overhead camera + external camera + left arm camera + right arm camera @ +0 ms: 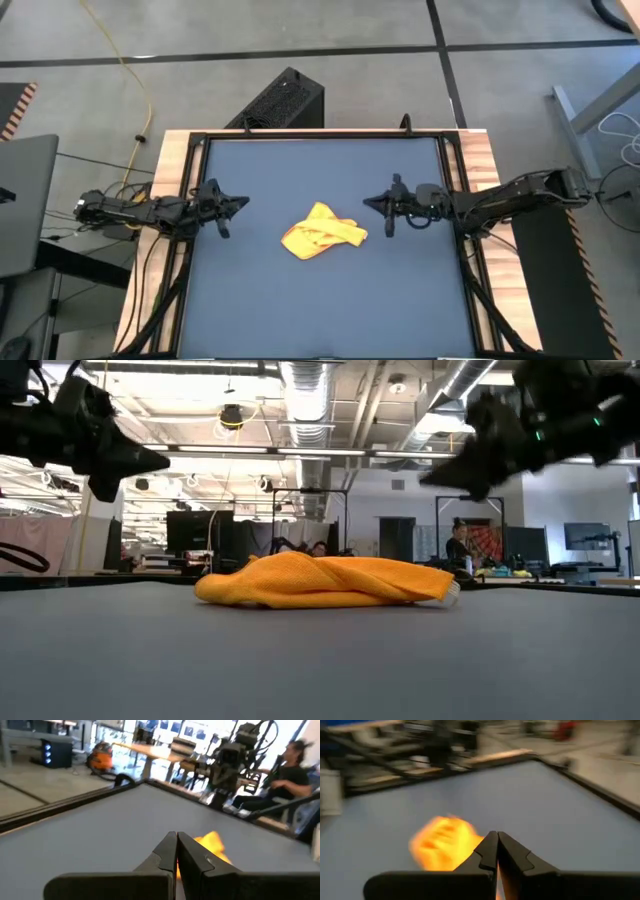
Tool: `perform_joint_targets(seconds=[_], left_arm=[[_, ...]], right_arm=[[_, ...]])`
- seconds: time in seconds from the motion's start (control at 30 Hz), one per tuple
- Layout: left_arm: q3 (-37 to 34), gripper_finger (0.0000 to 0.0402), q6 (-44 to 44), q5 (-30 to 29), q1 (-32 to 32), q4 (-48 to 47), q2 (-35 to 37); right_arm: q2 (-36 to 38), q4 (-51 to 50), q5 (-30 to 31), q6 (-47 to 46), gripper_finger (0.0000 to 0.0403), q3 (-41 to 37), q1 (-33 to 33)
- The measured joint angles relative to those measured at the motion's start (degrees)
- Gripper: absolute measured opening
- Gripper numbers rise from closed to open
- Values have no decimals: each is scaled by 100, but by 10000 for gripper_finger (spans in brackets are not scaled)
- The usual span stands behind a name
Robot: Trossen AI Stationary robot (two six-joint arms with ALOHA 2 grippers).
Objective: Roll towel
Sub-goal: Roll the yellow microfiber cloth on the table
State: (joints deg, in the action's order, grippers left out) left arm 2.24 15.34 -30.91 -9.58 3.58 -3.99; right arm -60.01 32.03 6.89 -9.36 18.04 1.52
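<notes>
The yellow-orange towel (322, 233) lies in a loose, crumpled heap on the middle of the blue-grey tabletop; in the low view (325, 582) it rests on the table as a low mound. My left gripper (243, 203) is shut and empty, above the table to the towel's left; its shut fingers show in its wrist view (177, 847). My right gripper (367, 202) is shut and empty, above the table to the towel's right; its fingers show in its wrist view (497, 845). The towel shows beyond each gripper's fingers (212, 842) (442, 842).
The tabletop (260, 300) has a black frame and wooden side strips. A black box (282, 100) stands on the floor beyond the far edge. A seated person (292, 772) and workbenches show in the room behind the table.
</notes>
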Motion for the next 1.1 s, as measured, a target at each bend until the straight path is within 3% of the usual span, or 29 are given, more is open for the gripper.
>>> perform_joint_targets(seconds=[0.1, 0.2, 0.33, 0.57, 0.73, 0.9, 1.1], left_arm=[[2, 0, -3, 157, 0, 128, -75], [2, 0, -6, 318, 0, 153, -204], [4, 0, -87, 493, 2, 155, -480], [4, 5, -795, 509, 4, 211, -811], [7, 26, -1459, 508, 4, 263, -840], [11, 53, -1572, 508, 4, 256, -840], [11, 76, -1567, 508, 4, -1, -840]], right_arm=[[-293, -78, -963, 98, 38, 538, -59], [-722, -481, -978, 98, 39, 1161, -269], [-1493, -2347, -103, 513, 45, 2037, -712], [-2836, -5267, 829, -294, 86, 3590, -1394], [-3559, -6060, 1369, -568, 136, 4349, -1775], [-4212, -6225, 1432, -781, 183, 4497, -1845], [-4543, -6524, 1581, -1088, 195, 4514, -1816]])
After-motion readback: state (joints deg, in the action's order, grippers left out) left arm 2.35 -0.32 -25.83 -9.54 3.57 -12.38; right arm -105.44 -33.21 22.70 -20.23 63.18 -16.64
